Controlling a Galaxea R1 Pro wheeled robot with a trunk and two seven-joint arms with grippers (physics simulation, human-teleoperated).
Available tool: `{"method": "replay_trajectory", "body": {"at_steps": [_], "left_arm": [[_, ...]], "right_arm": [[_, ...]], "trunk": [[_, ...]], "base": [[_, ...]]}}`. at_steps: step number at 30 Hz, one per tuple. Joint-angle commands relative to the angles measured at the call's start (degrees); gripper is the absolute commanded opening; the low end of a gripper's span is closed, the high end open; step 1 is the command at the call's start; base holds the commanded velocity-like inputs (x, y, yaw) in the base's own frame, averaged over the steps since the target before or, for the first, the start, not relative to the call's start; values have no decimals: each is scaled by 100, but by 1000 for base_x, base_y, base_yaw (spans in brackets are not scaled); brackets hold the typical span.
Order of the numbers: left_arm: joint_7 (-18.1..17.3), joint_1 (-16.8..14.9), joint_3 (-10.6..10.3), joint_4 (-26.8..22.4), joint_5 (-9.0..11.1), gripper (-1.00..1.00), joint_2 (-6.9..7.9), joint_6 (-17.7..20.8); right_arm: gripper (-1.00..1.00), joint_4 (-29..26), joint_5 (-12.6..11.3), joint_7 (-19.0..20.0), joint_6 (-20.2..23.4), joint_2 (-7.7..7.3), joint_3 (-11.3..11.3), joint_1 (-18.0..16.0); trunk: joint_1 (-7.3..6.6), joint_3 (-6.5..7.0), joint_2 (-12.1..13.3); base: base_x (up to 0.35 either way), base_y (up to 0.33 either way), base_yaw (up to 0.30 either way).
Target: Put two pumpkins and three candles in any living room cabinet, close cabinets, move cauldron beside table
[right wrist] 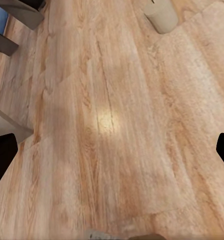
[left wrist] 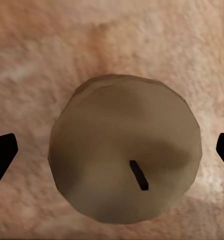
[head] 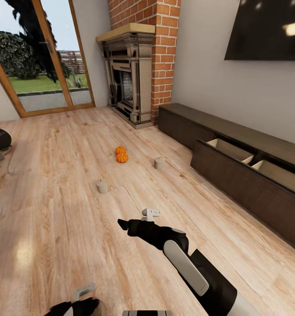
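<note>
**Two grippers spread wide, nothing held — candle under the left**

Two pumpkins point(head: 121, 155) lie on the wooden floor point(head: 55, 184), touching each other, mid-room between the fireplace point(head: 129, 74) and the robot. One candle point(head: 159, 163) stands near them on the side toward the cabinet point(head: 235, 162); a second candle point(head: 102, 186) stands closer to the robot, well apart from the first.

Left gripper point(head: 79, 303): seen at the lower edge of the head view, low over the floor. In the left wrist view its dark fingertips point(left wrist: 3, 157) sit at opposite edges of the picture, spread wide, with a third candle point(left wrist: 124, 172) between them. That candle is seen from above (round tan top, short dark wick off-centre) and stands on the floor. Neither fingertip touches it.

Right gripper point(head: 136, 221): extended forward over bare floor, nearer the robot than the second candle. In the right wrist view its fingertips point(right wrist: 3, 160) are likewise at the picture's edges — opened wide, holding nothing and touching nothing. A candle point(right wrist: 161, 15) shows beyond it on the boards.

Cabinet: long, low and dark brown, against the wall under a dark wall-mounted screen point(head: 265, 28). Its nearer front is pulled out, exposing two pale beige compartments; no item is visible in them. The farther front, toward the fireplace, is closed.
</note>
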Motion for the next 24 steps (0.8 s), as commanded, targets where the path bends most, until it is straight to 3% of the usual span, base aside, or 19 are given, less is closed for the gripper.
{"method": "replay_trajectory", "body": {"at_steps": [1,7,18,24], "left_arm": [[17,0,17,-10,39,100,-28,37],[71,0,11,-9,37,100,-71,29],[76,0,6,-9,34,100,-101,28],[76,0,3,-3,36,100,-108,22]], "right_arm": [[100,-8,-60,-58,3,0,5,-4],[100,-11,-60,-58,3,0,5,-4],[100,-12,-60,-58,0,0,5,-4],[100,-11,-60,-58,0,0,5,-4]], "trunk": [[-1,-5,-2],[-1,-5,-2],[27,-248,-17],[27,-248,-17]], "base": [[0,0,0],[0,0,0],[0,0,0],[0,0,0]]}}
